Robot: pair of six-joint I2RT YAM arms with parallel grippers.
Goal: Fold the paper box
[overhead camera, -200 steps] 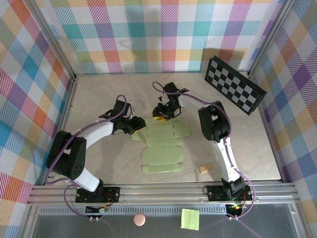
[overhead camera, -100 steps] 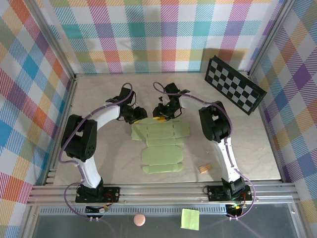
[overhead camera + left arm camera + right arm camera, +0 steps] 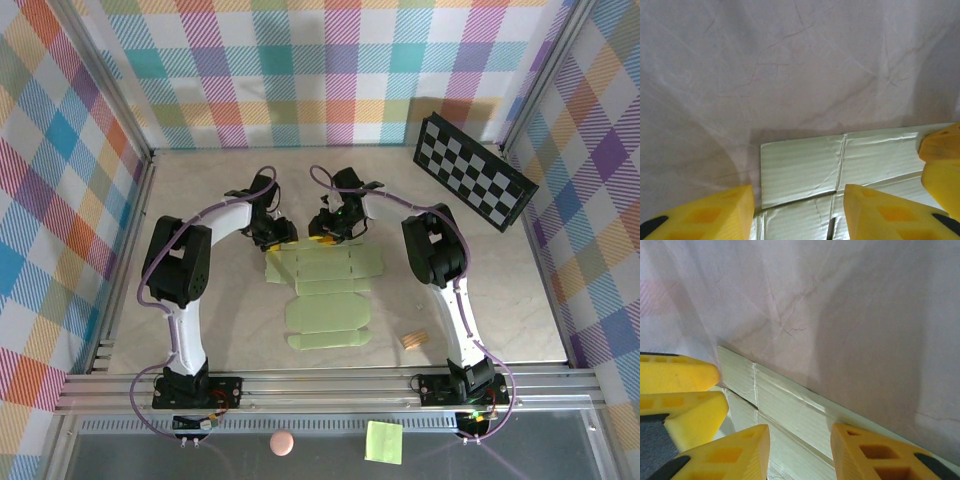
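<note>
My left fingers [image 3: 705,210] and right fingers [image 3: 875,450] hang parted, empty, over the paper box's [image 3: 325,268] upper edge, mid-frame (crowded close) — a clash could crumple it.

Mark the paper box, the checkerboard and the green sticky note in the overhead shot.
paper box [image 3: 327,316], top external view, wide lower panel.
checkerboard [image 3: 473,172], top external view, centre of the board.
green sticky note [image 3: 384,442], top external view, middle of the square.
</note>
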